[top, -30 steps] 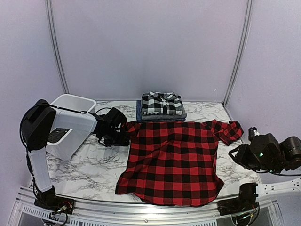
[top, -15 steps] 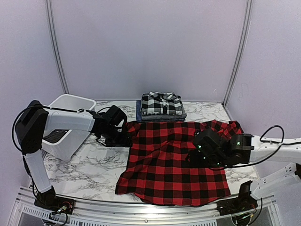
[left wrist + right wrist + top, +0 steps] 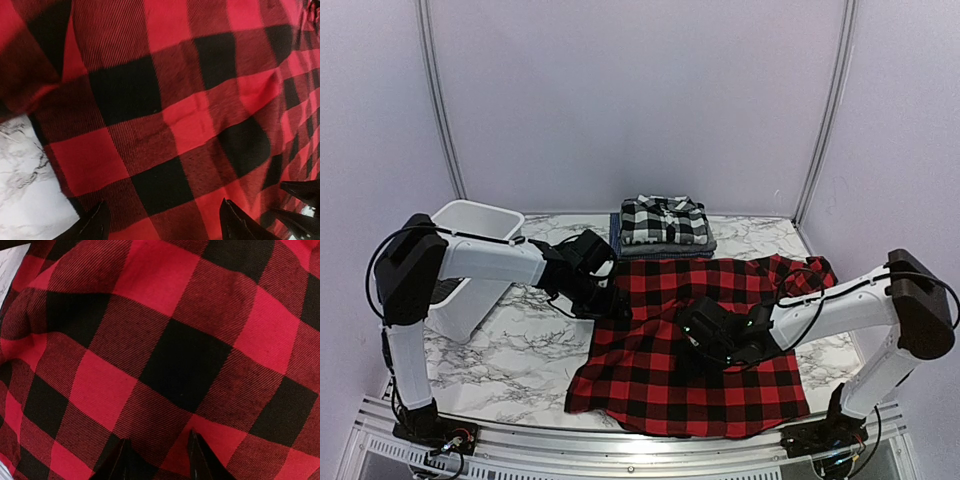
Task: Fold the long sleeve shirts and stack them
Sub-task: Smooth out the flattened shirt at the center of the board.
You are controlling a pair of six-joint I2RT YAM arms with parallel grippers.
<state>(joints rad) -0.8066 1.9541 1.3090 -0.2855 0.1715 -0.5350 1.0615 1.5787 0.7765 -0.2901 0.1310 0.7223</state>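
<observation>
Marble-look table (image 3: 515, 350) with plain pale walls going up behind it. Far left, a white plastic tub (image 3: 472, 214) is sitting near the back edge. The left arm is reaching across in front of it, and the left gripper (image 3: 604, 300) is hovering over the left edge of the red-and-black check shirt (image 3: 660, 392), up near the shoulder. On the left wrist view its jaws are standing wide apart, with nothing between them but the cloth lying underneath and a corner of bare table showing beside it.

Toward the back middle, the black-and-white plaid shirt (image 3: 663, 220) is sitting folded on top of the grey and blue shirts (image 3: 665, 247), just beyond the red one's collar end.

The red-and-black check shirt is lying spread out, covering the middle and right of the table, hem toward the near edge. The right gripper (image 3: 708, 336) is pressing down around the middle of it. Its jaws are sitting fairly close together right on the fabric, and honestly I can't tell if they're pinching any cloth.
</observation>
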